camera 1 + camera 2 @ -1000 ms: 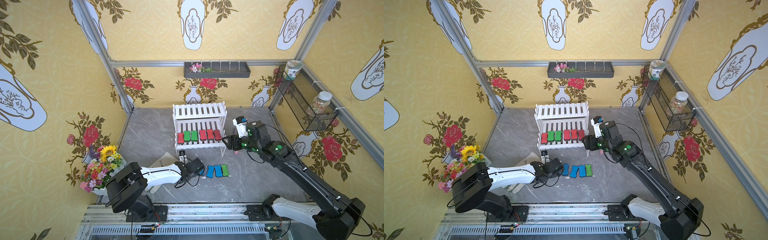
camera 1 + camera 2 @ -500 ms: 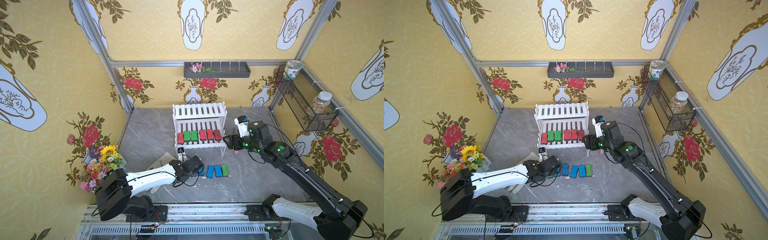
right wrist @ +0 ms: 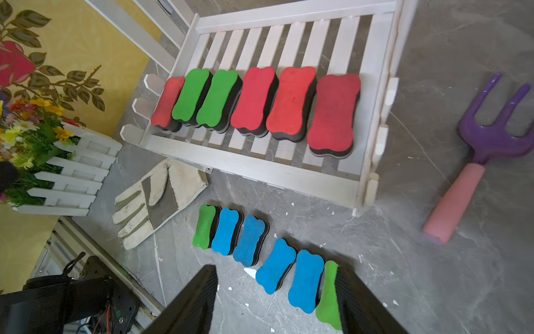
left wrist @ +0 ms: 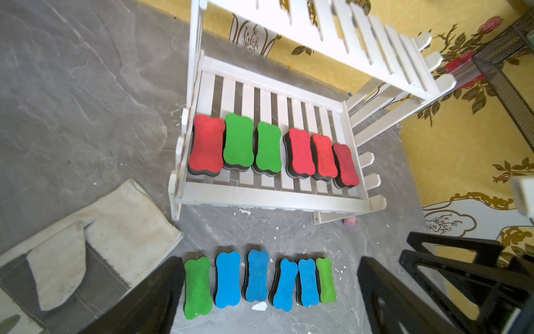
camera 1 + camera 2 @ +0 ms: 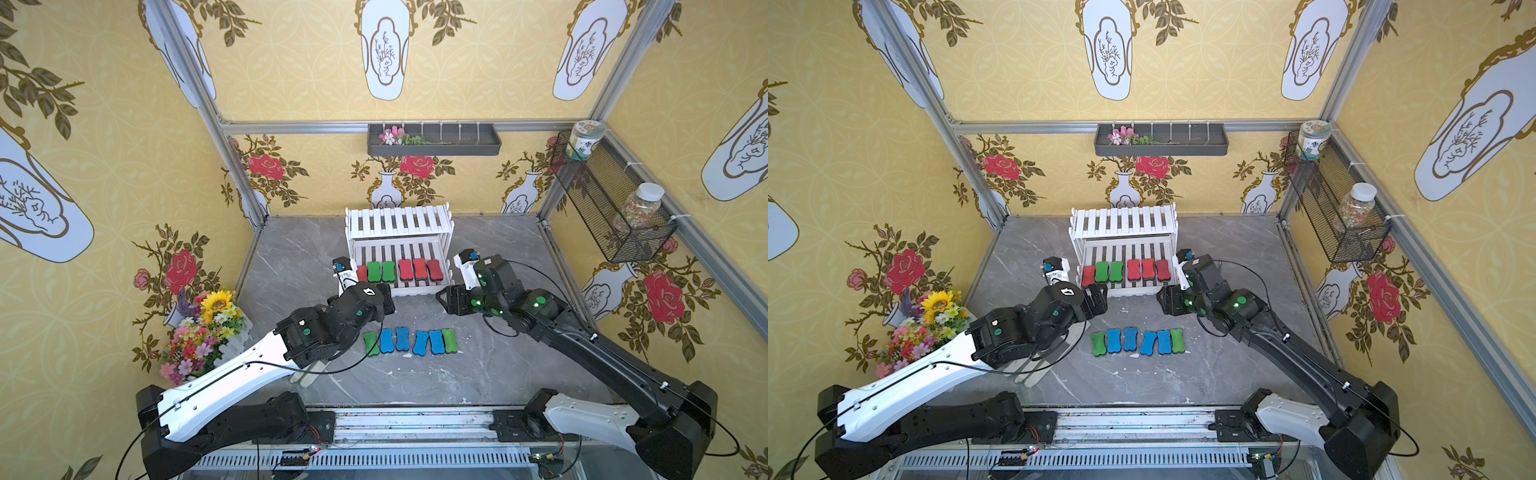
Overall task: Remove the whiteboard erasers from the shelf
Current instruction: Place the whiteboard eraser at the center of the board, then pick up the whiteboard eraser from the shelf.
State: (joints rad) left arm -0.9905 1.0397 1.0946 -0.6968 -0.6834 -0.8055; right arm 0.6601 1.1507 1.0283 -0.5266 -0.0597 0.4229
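The white shelf [image 5: 399, 222] stands at the back of the floor. Its lower tier carries six whiteboard erasers in a row: a red one [image 4: 206, 144], two green [image 4: 238, 141], then three red [image 3: 332, 112]. Six more lie in a row on the floor in front, four blue [image 5: 401, 338] between two green [image 5: 371, 343]. My left gripper [image 5: 384, 297] hovers at the shelf's front left corner, open and empty, as the left wrist view [image 4: 265, 312] shows. My right gripper [image 5: 451, 299] hangs by the front right corner, open and empty [image 3: 274, 306].
A white work glove [image 3: 156, 202] lies left of the floor row, partly under my left arm. The purple garden fork [image 3: 491, 136] lies right of the shelf. A flower pot with a picket fence [image 5: 203, 328] stands at the left wall. The wall tray [image 5: 432, 139] and mesh basket [image 5: 602, 199] hang higher up.
My left gripper opened, left a green eraser at the left end of the floor row, and rose back toward the shelf. The right gripper's jaws narrowed a little; that arm barely moved.
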